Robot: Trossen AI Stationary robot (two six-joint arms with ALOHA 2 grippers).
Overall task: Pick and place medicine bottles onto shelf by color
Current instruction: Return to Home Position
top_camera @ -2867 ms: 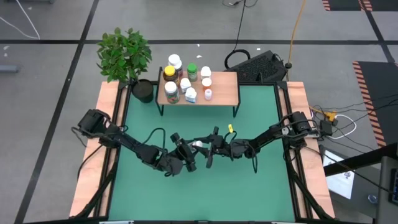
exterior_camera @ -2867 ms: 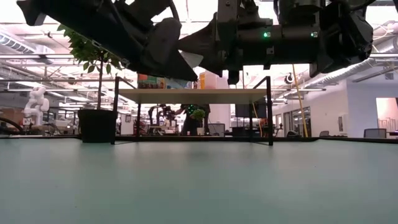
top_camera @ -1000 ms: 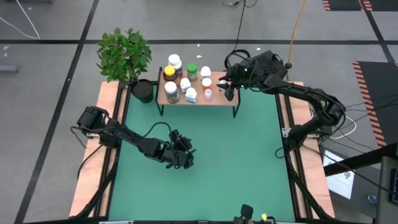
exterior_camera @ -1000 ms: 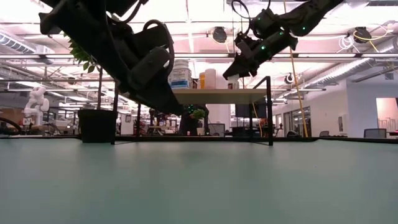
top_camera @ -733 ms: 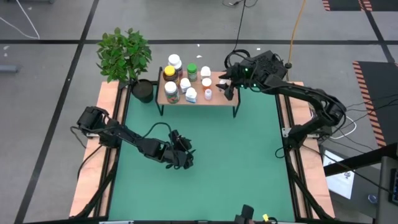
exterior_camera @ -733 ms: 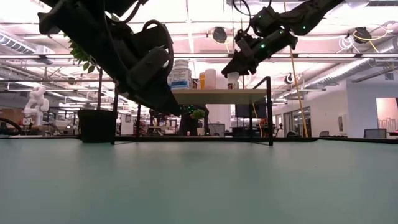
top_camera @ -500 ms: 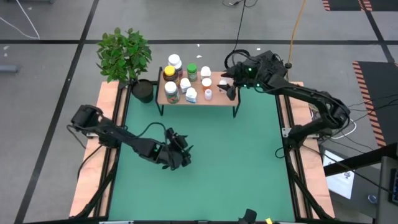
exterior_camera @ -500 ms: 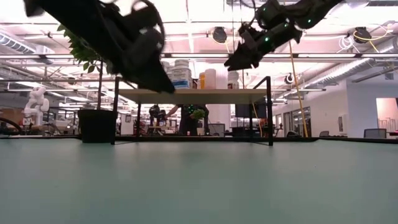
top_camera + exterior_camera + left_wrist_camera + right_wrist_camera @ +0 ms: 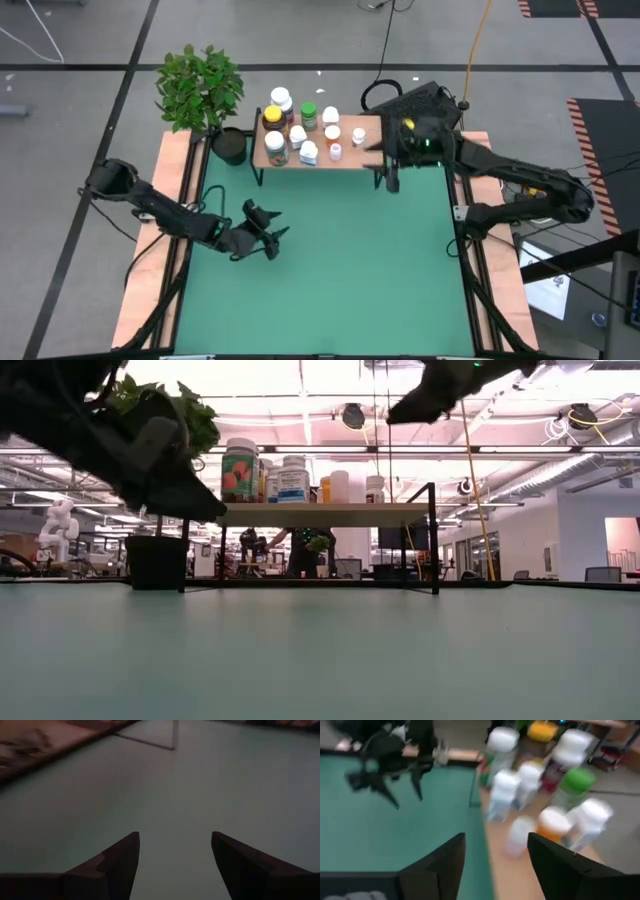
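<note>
The shelf (image 9: 370, 152) stands at the table's far edge, and several medicine bottles stand upright on its top: a yellow-capped one (image 9: 272, 116), a green-capped one (image 9: 309, 110), an orange one (image 9: 333, 131) and white-capped ones, one (image 9: 358, 135) standing apart to the right. My right gripper (image 9: 390, 178) hangs open above the table just off the shelf's right near corner, with nothing between its fingers (image 9: 445, 857). My left gripper (image 9: 272, 238) is open and empty over the green table's left part, with only the table surface ahead (image 9: 175, 845).
A potted plant (image 9: 228, 145) stands at the shelf's left end. Wooden rails (image 9: 178, 200) run along both sides of the green table. A black device (image 9: 425, 105) lies behind the far right corner. The green surface (image 9: 350, 260) lies open between the arms.
My right gripper has let go of a white-capped bottle, which now stands on the shelf's right part. It has risen and drawn back toward the table's right and near side. My left gripper has pulled back toward the table's left edge.
</note>
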